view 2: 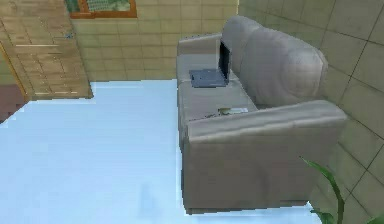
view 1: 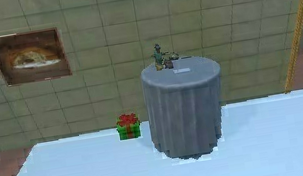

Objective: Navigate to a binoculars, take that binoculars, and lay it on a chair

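In the centre of my forward view, a round grey-draped desk carries a small dark-green object at its upper left edge, too small to confirm as binoculars. A green gift box sits left of the desk. I cannot tell the pincer's state.

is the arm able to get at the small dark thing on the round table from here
Probably not: the small dark thing sits on the round table some way ahead, while the arm's side faces the sofa. Driving closer and turning seems needed.
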